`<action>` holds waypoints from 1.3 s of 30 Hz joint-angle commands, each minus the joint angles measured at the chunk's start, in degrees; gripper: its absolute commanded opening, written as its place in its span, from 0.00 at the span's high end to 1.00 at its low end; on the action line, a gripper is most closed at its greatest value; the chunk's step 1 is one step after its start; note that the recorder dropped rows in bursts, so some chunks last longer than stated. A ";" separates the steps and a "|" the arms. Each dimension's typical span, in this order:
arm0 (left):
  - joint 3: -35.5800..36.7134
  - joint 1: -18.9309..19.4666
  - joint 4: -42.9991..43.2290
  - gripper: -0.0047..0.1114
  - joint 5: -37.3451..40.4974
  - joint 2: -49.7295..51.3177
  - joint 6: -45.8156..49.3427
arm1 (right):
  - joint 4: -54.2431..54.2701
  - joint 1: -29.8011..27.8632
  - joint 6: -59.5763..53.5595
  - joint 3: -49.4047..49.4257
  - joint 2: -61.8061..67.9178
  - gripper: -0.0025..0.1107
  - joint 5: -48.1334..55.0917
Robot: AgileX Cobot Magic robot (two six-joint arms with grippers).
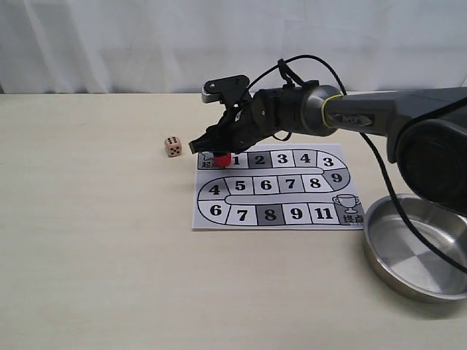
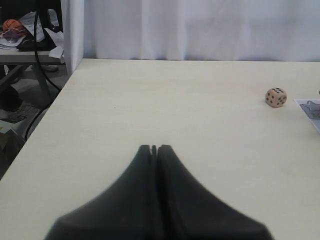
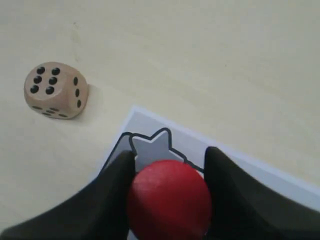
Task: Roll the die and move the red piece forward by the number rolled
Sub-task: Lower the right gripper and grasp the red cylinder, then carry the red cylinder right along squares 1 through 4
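Note:
The red piece (image 1: 222, 159) stands on the start square at the far-left corner of the numbered board (image 1: 277, 191). My right gripper (image 1: 217, 149) reaches across from the right and is shut on the red piece (image 3: 169, 197), one finger pressed on each side, over the grey star print (image 3: 150, 145). The die (image 1: 173, 146) rests on the bare table just left of the board, six pips up; it is the tan cube (image 3: 55, 91) in the right wrist view and also shows as the die (image 2: 276, 97) far ahead of my shut, empty left gripper (image 2: 154, 148).
A round metal bowl (image 1: 416, 248) stands at the right front, past the board's end square. My right arm and its cable (image 1: 379, 168) stretch over the board's far right. The table's left edge (image 2: 45, 115) and clutter beyond it show in the left wrist view.

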 commanded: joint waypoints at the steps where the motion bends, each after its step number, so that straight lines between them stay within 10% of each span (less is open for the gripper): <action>1: 0.11 -0.01 -0.04 0.96 -0.70 -0.03 -0.32 | 0.01 0.00 -0.13 -0.14 -0.36 0.80 0.32; 4: 0.11 -0.01 -0.04 0.96 -0.70 -0.03 -0.32 | 0.01 0.00 -0.13 -0.14 -0.69 0.94 0.32; 39: 0.11 -0.01 -0.15 0.96 -0.70 -0.03 -0.32 | -0.05 -6.75 -0.13 -0.02 -3.52 0.94 5.86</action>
